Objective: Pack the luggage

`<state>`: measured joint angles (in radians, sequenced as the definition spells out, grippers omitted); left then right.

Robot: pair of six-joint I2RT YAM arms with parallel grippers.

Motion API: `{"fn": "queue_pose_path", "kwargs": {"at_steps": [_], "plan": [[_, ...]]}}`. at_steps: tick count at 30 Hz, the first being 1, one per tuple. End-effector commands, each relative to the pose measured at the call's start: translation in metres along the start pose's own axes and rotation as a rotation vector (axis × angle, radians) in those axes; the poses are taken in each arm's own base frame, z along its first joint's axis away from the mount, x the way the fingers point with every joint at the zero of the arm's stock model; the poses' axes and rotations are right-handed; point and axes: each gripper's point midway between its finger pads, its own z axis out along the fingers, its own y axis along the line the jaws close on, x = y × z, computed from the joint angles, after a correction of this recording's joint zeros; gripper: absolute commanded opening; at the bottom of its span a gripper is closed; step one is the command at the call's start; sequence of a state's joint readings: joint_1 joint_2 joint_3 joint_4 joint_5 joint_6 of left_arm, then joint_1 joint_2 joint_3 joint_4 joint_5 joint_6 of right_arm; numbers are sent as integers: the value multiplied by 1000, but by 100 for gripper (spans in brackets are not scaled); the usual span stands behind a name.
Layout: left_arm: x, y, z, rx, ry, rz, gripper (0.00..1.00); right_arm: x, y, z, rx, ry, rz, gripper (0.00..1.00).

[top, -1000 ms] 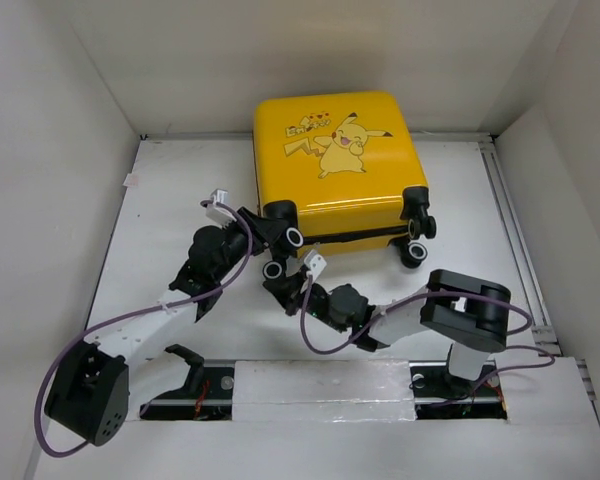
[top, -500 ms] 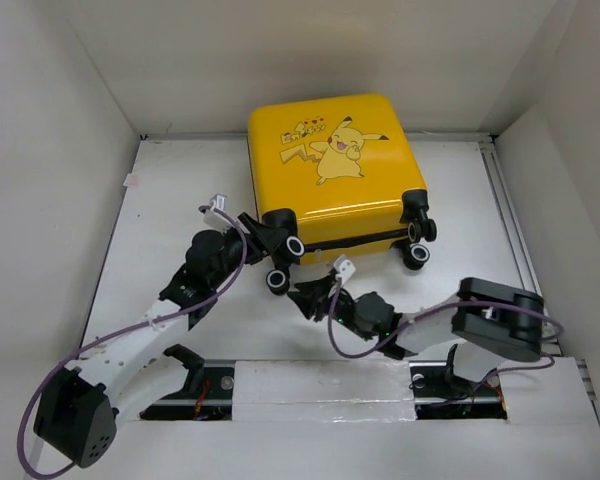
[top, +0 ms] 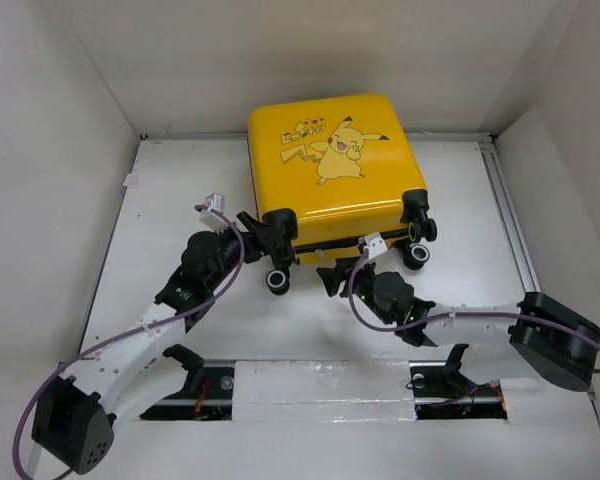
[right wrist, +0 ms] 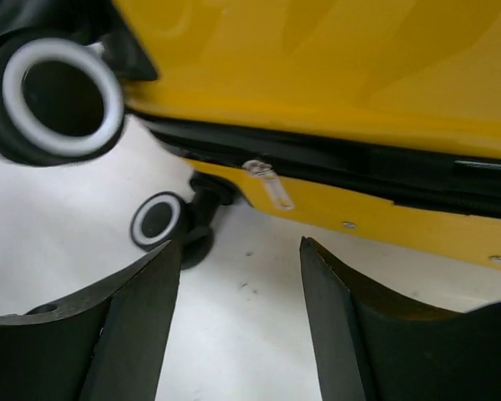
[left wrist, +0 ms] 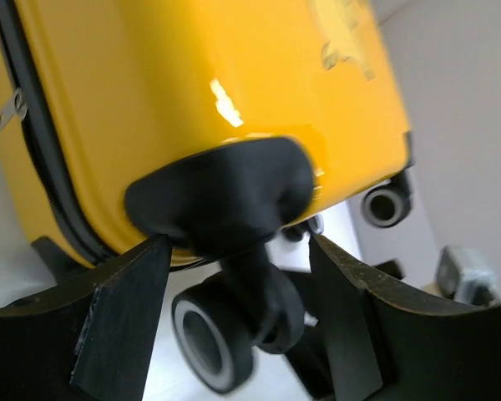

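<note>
**wheelie_fan:** ok so where's the luggage [top: 330, 165] parked? and what's being done with the arms?

**yam_watcher:** It's laid flat on the white table [top: 170, 200], on the far side, roughly centred, near the back wall. The Pikachu lid is turned up and shut onto the shell, and the wheeled end is pointed at the arm bases. The left gripper [top: 268, 232] is placed at the near left corner of the case. In the left wrist view its fingers [left wrist: 121, 322] are seen spread wide, one on each side of the black wheel housing [left wrist: 225, 196], with a wheel [left wrist: 213, 342] hung just below between them. One fingertip looks to be touching the housing, but a real pinch can't be made out tbh.

**wheelie_fan:** and the right one?

**yam_watcher:** The right gripper [top: 332, 278] is held low over the table, just in front of the wheeled end, about midway along it. Its fingers are spread apart too and nothing is caught between them. In the right wrist view a black zipper band [right wrist: 384, 171] is seen running along the yellow shell, with a silver zipper pull [right wrist: 268, 185] hung off it, beyond the fingertips and not touched. Left of it two more are framed: a big near wheel [right wrist: 63, 96] and a smaller far wheel [right wrist: 160, 220] rested on the table.
</note>
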<state>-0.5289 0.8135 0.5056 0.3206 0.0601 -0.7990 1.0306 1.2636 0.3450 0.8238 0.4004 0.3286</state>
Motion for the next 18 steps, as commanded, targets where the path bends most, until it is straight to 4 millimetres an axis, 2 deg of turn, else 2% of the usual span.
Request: {"fn": "queue_pose_path", "kwargs": {"at_steps": [1, 5, 7, 8, 10, 11, 13, 14, 18], "plan": [[-1, -13, 6, 36, 32, 43, 61, -12, -10, 15, 28, 2, 4, 65], [10, -12, 15, 57, 74, 43, 55, -15, -13, 35, -9, 4, -51, 61], [14, -24, 19, 105, 103, 36, 50, -29, -13, 47, -31, -30, -59, 60], [15, -23, 21, 105, 104, 27, 46, -23, -15, 53, -39, -9, -62, 58], [27, -44, 26, 130, 125, 54, 44, -26, -19, 59, -79, -9, -57, 57], [33, -49, 27, 125, 134, 72, 44, -23, -20, 58, -93, -11, -56, 57], [46, -66, 32, 131, 146, 95, 43, -30, -15, 56, -160, -61, -41, 57], [49, -70, 33, 145, 148, 95, 43, -24, -21, 54, -161, -53, -42, 57], [61, -79, 38, 198, 195, 60, 39, -22, -21, 48, -217, -89, -44, 58]]}}
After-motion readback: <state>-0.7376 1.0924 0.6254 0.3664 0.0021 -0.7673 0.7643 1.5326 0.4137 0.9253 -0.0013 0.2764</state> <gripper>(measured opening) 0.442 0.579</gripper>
